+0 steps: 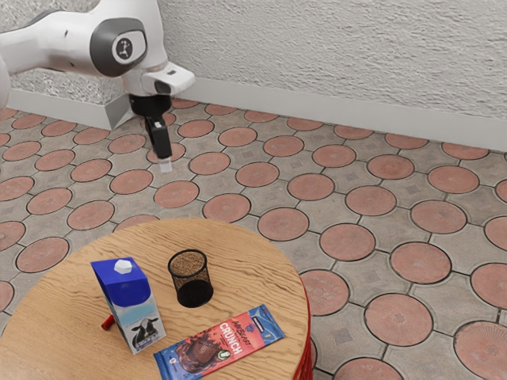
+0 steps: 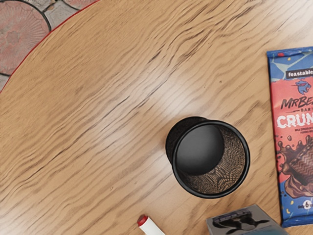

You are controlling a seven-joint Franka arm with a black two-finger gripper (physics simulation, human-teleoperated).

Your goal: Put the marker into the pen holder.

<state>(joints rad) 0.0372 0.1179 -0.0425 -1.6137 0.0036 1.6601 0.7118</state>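
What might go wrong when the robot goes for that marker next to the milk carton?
The marker lies close beside the milk carton, so my gripper might bump the carton on its way down and perhaps push it into the marker.

The marker is lying down, while the pen holder opens upward. If I bring it in badly tilted, it could catch the rim and tip the holder over.

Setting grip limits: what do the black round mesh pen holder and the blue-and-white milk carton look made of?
Pen holder: thin mesh, likely painted metal, possibly plastic; brown shows through its dark wall, and the rim is smooth black.
Carton: probably coated paperboard, smooth; flat printed faces meet at crisp edges. Its white faceted cap looks like plastic.
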